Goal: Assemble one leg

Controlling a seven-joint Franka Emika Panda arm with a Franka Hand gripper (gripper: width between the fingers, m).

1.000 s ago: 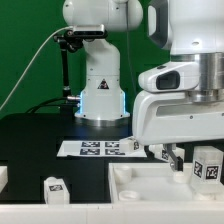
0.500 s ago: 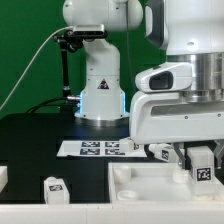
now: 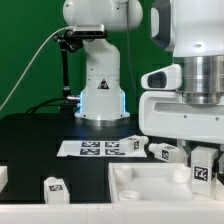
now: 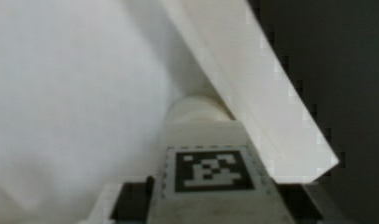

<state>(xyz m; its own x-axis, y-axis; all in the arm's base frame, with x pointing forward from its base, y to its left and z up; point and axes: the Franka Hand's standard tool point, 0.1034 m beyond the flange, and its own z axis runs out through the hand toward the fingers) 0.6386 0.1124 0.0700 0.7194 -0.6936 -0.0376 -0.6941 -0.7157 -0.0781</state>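
Observation:
My gripper (image 3: 203,158) is at the exterior view's right, over the white tray-like body (image 3: 140,192). It is shut on the leg (image 3: 204,170), a stubby white post with a black-and-white tag, held upright just above the body. In the wrist view the leg (image 4: 209,160) sits between my dark fingers (image 4: 140,198), with the gripper (image 4: 209,200) closed on its sides. The body's white surface (image 4: 70,90) and a raised rim (image 4: 257,90) lie beneath it.
A second tagged leg (image 3: 165,151) lies just behind the body, and a third (image 3: 55,186) lies on the black table at the front left. The marker board (image 3: 98,148) lies in front of the arm's base (image 3: 100,95). A white part (image 3: 3,178) shows at the left edge.
The hand has stayed over the leg and closed its fingers around it. The second leg behind it is still in view.

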